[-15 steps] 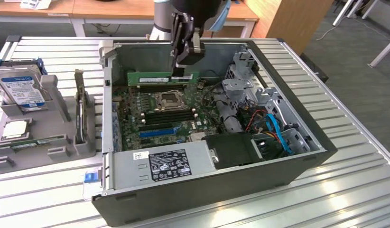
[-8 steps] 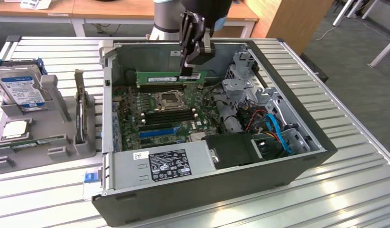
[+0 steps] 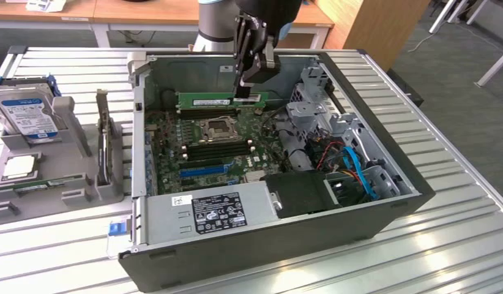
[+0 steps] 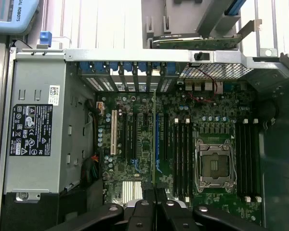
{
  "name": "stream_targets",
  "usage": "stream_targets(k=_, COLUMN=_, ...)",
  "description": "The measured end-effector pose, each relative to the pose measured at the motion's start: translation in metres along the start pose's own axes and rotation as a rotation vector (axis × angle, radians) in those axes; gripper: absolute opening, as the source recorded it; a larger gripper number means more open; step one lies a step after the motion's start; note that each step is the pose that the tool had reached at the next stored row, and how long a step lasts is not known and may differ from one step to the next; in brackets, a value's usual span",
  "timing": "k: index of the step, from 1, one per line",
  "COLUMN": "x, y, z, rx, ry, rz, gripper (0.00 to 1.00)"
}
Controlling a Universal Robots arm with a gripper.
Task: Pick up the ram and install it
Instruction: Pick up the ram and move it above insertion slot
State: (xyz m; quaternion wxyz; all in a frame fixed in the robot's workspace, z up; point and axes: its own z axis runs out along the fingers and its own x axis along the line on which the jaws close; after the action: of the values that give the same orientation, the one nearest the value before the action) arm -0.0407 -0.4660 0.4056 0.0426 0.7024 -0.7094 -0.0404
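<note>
Green ram [image 3: 207, 98] is up in the gripper [image 3: 246, 97], whose fingers are clamped on it toward the stick's end on the exterior view's right. It stands on its long edge and level high above the motherboard in the open pc case [image 3: 276, 260], on the power supply's side of the cpu socket [image 3: 219, 128] and well away from the case's back wall. Its bottom edge is well clear of the board. The black memory slots [image 3: 215, 149] on the near side of the socket have nothing in them. The power supply [image 3: 210, 211] sits at the near end of the case. Off to the exterior view's left, a hard drive [image 3: 23, 113] stands in a grey holder [image 3: 68, 168] on the slatted table [image 3: 447, 257].
</note>
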Motion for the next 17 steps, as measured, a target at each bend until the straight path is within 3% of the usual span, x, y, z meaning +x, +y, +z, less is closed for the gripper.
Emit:
stream_targets(k=2, x=0.0, y=0.0001, z=0.0001, rx=0.0054, ry=-0.0003, rz=0.0, gripper=0.12)
stream_targets(k=6, x=0.0, y=0.0002, z=0.0001, rx=0.0281, ry=0.0001, rz=-0.004, gripper=0.12)
stream_targets(k=8, x=0.0, y=0.0002, z=0.0001, rx=0.0345, ry=0.0002, rz=-0.006, gripper=0.12)
stream_targets(k=10, x=0.0, y=0.0001, z=0.0, rx=0.038, ry=0.0004, rz=-0.007, gripper=0.12)
stream_targets(k=17, x=-0.0002, y=0.0002, z=0.0, rx=0.0383, ry=-0.0003, rz=-0.007, gripper=0.12)
